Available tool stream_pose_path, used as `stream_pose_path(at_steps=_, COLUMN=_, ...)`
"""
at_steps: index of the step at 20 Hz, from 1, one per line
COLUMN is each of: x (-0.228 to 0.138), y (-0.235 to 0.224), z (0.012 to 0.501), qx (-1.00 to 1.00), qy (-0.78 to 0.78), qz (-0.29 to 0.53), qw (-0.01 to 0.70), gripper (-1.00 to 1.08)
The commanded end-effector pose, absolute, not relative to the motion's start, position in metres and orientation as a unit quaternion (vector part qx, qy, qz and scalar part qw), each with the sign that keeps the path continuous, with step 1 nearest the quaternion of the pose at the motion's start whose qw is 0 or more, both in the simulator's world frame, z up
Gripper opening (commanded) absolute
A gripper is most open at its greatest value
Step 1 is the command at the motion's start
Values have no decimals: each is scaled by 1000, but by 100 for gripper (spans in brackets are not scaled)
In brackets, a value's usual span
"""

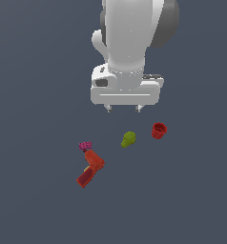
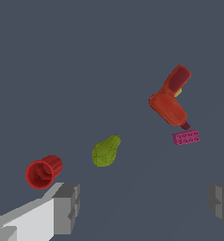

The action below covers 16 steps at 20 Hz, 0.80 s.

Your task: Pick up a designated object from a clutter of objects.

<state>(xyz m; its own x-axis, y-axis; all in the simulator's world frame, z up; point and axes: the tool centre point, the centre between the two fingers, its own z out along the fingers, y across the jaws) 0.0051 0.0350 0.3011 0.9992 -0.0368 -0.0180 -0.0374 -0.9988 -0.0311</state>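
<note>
Gripper (image 1: 123,109) hung above the floor near the upper middle of the exterior view, its two fingers spread wide and holding nothing; in the wrist view the grey fingertips (image 2: 67,207) stood far apart at the lower corners of the frame. Below it and slightly toward the exterior view's right lay the yellow-green pear-like object (image 1: 128,139), alone on the grey floor (image 1: 34,200) just right of that frame's centre. The red cup (image 1: 159,130) sat near it on the exterior view's right, standing upright with its mouth showing, apart from the pear. The orange-red drill-shaped object (image 1: 90,167) and the magenta studded block (image 1: 85,145) lay close together on the exterior view's left, the block just beside the drill's tip. The pear's long axis ran slantwise across the wrist view, narrow end upper right; a descent would likely need a small forward shift and perhaps some wrist rotation so the fingers closed across its narrower width.
</note>
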Motion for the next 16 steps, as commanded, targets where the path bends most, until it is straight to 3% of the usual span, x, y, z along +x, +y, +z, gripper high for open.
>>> stream_pose_path(at_steps=1, x=5, y=37, z=295, qx=-999, qy=33, qz=9, qw=17, gripper=100)
stream_pose_path(at_steps=16, x=1, y=60, z=225, qx=-980, qy=195, qz=16, qw=26, gripper=100)
